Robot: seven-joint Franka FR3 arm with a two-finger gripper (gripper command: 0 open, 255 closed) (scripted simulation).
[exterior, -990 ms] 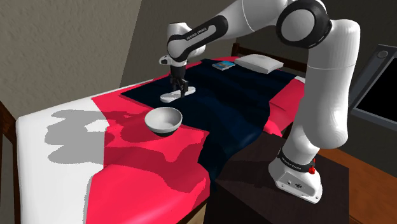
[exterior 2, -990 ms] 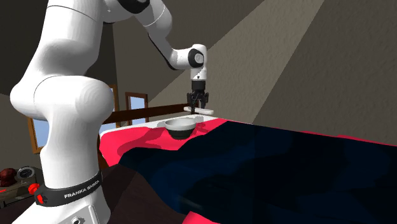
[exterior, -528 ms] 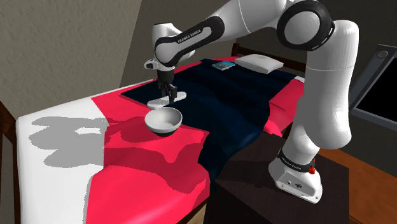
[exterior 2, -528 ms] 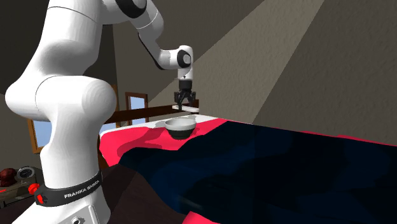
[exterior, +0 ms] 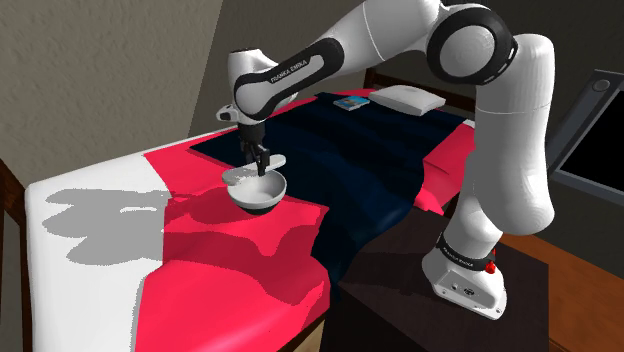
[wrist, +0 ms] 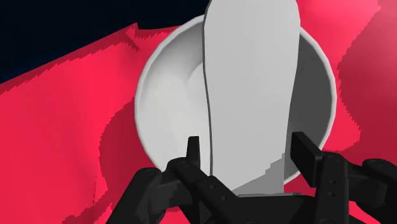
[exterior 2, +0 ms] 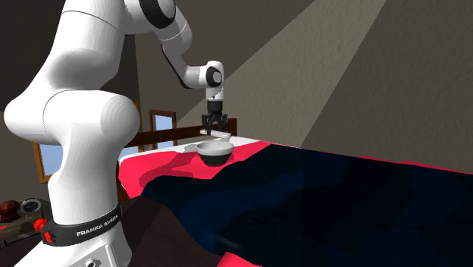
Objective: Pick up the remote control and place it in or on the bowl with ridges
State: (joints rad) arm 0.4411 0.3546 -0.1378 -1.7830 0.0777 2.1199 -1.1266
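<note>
My jaws clasp the remote [wrist: 251, 89] across its narrow width; it hangs just above the bowl [wrist: 159, 108], toward its 12 o'clock rim in the shoulder view. I judge it light, rigid, smooth-sided: it may pivot if pinched loosely.

Exterior cameras share the bowl [exterior: 256, 197]; wrist camera hovers close above.

Matt grey remote [wrist: 254, 83], smooth white bowl [wrist: 167, 102], red cloth bedcover [wrist: 57, 140]

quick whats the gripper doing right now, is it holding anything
gripper: closed on the grey remote, holding it just above the white bowl
</note>
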